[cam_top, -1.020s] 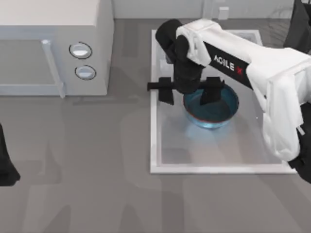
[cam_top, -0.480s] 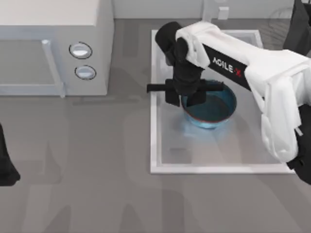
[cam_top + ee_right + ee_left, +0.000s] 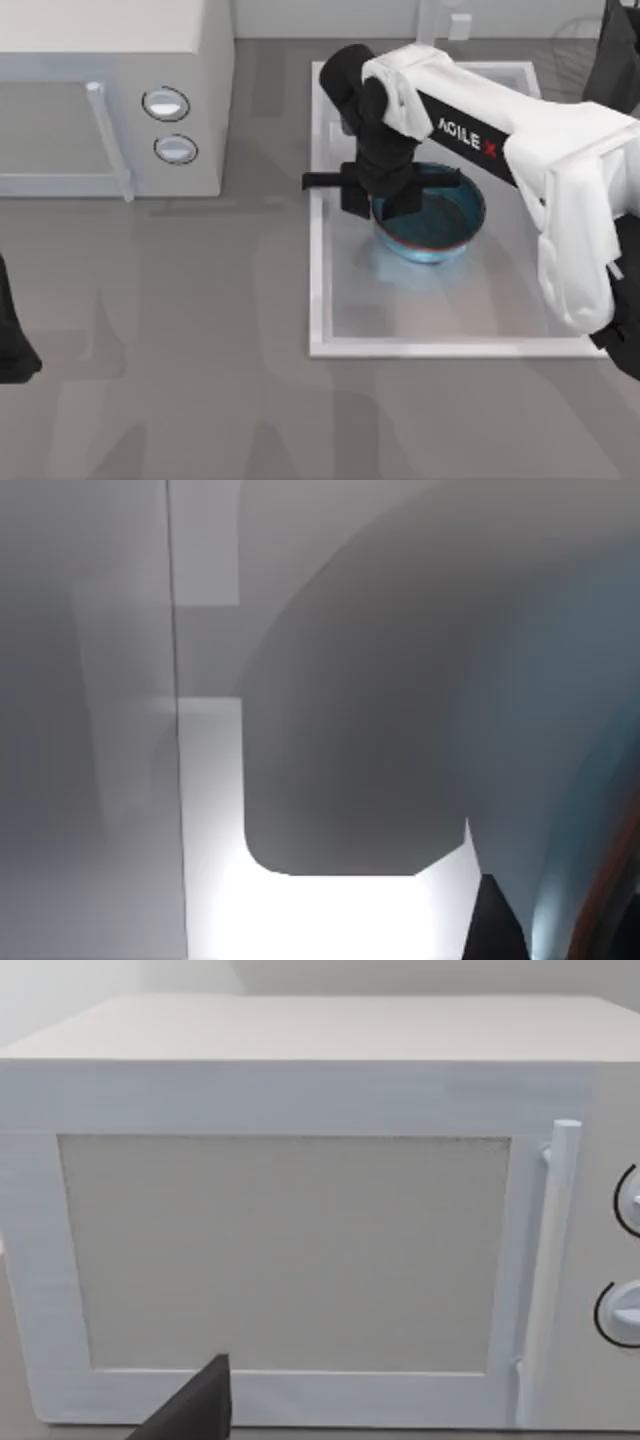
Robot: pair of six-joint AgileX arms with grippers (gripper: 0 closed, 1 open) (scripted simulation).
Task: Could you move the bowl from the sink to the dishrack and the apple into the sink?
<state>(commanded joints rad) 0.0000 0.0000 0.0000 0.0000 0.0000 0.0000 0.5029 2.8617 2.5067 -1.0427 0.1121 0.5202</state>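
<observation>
The blue bowl (image 3: 442,226) sits inside the white sink (image 3: 318,300), toward its left half. My right gripper (image 3: 378,204) reaches down over the bowl's left rim, its fingers drawn close together on that rim. In the right wrist view the bowl's blue wall (image 3: 590,780) curves past very near, above the sink's bright floor (image 3: 330,910). Faint wires of the dishrack (image 3: 572,38) show at the far right back. The apple is out of view. My left arm (image 3: 10,340) stays parked at the table's left edge.
A white microwave (image 3: 100,90) with two round knobs stands at the back left, and its door (image 3: 290,1250) faces the left wrist camera. The faucet post (image 3: 428,20) rises behind the sink. Bare grey tabletop lies in front and to the left.
The right gripper's fingers, wide apart a second ago, have come together on the bowl's left rim. The bowl has shifted slightly to the left. The left arm has not moved.
</observation>
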